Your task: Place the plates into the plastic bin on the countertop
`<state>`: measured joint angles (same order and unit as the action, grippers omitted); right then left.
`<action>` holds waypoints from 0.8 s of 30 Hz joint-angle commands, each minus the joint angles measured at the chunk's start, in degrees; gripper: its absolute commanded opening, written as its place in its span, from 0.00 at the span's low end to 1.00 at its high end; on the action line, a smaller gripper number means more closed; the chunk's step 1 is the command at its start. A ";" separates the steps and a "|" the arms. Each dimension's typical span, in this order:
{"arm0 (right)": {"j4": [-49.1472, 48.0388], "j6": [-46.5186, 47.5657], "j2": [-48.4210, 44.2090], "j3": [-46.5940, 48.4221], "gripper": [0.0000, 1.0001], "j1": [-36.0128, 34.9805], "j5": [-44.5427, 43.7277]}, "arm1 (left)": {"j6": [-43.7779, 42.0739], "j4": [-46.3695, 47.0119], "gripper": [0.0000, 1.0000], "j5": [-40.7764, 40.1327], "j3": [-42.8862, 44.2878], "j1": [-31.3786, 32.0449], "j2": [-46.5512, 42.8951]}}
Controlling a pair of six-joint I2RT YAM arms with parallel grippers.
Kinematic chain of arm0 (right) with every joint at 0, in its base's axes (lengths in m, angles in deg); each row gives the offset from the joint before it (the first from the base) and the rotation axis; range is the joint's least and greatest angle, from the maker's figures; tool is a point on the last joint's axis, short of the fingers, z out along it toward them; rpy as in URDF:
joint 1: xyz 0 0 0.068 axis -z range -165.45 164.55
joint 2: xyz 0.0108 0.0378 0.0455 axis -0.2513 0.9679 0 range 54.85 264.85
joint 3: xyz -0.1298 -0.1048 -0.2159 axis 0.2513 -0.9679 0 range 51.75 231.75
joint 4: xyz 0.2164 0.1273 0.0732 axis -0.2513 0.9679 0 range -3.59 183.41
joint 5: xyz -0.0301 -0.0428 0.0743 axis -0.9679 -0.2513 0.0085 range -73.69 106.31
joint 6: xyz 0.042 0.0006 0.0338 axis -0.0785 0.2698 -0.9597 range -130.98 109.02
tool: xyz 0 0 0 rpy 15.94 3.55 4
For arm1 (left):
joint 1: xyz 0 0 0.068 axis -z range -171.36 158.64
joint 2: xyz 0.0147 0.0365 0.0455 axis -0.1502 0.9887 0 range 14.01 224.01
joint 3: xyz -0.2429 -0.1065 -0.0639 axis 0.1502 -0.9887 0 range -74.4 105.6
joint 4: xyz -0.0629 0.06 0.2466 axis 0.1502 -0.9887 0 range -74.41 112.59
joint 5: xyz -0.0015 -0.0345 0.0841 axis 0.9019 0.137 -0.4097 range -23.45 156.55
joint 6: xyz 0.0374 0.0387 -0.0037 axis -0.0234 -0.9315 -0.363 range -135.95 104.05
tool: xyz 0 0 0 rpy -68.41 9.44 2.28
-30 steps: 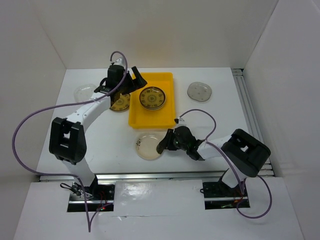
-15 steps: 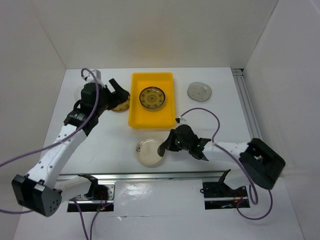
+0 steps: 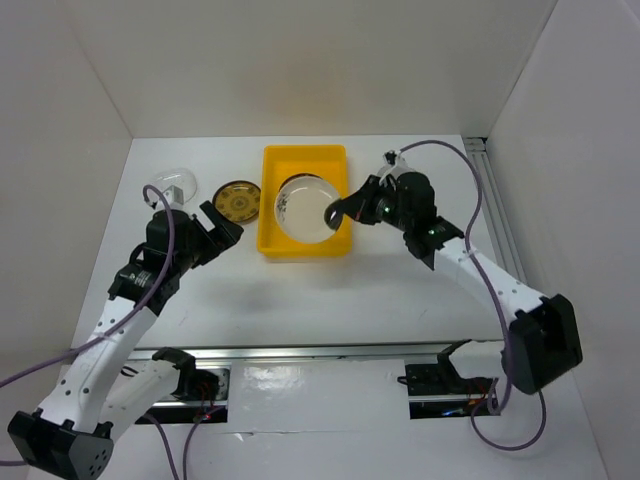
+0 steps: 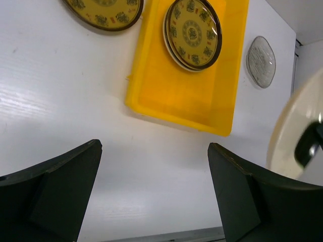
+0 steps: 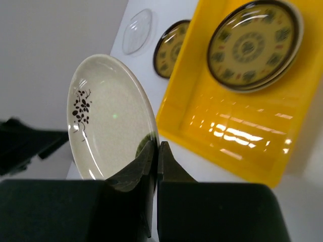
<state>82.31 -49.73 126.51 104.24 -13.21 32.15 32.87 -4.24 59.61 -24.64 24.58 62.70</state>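
My right gripper (image 3: 335,213) is shut on the rim of the cream plate (image 3: 308,209) with a black patch (image 5: 108,121) and holds it tilted above the yellow plastic bin (image 3: 304,152). One gold-brown plate (image 5: 255,45) lies in the bin's far half; the top view hides it under the cream plate. Another gold-brown plate (image 3: 238,200) lies on the countertop left of the bin. My left gripper (image 3: 222,228) is open and empty, near and left of the bin. The left wrist view shows a grey plate (image 4: 261,61) right of the bin. A clear plate (image 3: 172,183) lies far left.
White walls close the countertop (image 3: 330,290) at the back and both sides. A metal rail (image 3: 490,200) runs along the right edge. The right arm reaches over the area right of the bin and covers the grey plate in the top view.
My right gripper has lifted the cream plate from the near countertop and carried it up over the bin. My left arm has pulled back from beside the bin toward the near left.
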 commanded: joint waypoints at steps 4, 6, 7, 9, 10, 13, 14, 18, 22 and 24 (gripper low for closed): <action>-8.38 5.33 21.01 12.35 0.00 7.82 5.71 | 3.39 -2.25 1.00 1.32 -2.38 -0.30 -4.30; -9.08 5.34 26.14 19.03 0.00 9.04 5.70 | 3.39 -3.05 1.00 0.09 -2.38 -0.83 -3.00; -9.09 5.87 30.86 22.88 0.00 9.66 6.92 | 3.39 -3.66 1.00 0.08 -2.38 -0.83 -2.46; -10.22 5.87 34.76 25.90 0.00 10.19 7.45 | 2.87 -3.67 1.00 -0.44 -2.38 -0.83 -1.93; -10.23 5.35 38.08 28.43 0.00 10.19 7.46 | 2.86 -2.97 1.00 -0.44 -3.52 -0.83 -1.32; -9.27 6.04 42.15 32.05 0.00 10.72 7.46 | 1.72 -1.91 1.00 -0.97 -4.67 -1.44 -0.79; -7.87 6.74 43.29 33.45 0.00 10.72 7.46 | 1.72 -1.30 1.00 -0.97 -5.54 -1.44 -0.26; -5.48 8.68 48.30 36.19 0.02 10.72 7.02 | 1.72 0.02 1.00 -1.50 -6.68 -1.97 2.19; -6.10 9.30 50.86 36.89 0.20 10.72 10.08 | 1.11 3.97 1.00 -0.44 -8.62 -2.50 5.35; -6.10 9.83 50.86 37.42 0.28 9.58 10.88 | 0.49 6.42 1.00 -0.44 -9.23 -3.45 6.77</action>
<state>77.85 -41.57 177.04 138.14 -2.90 40.08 34.95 -3.27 59.15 -32.84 22.42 68.05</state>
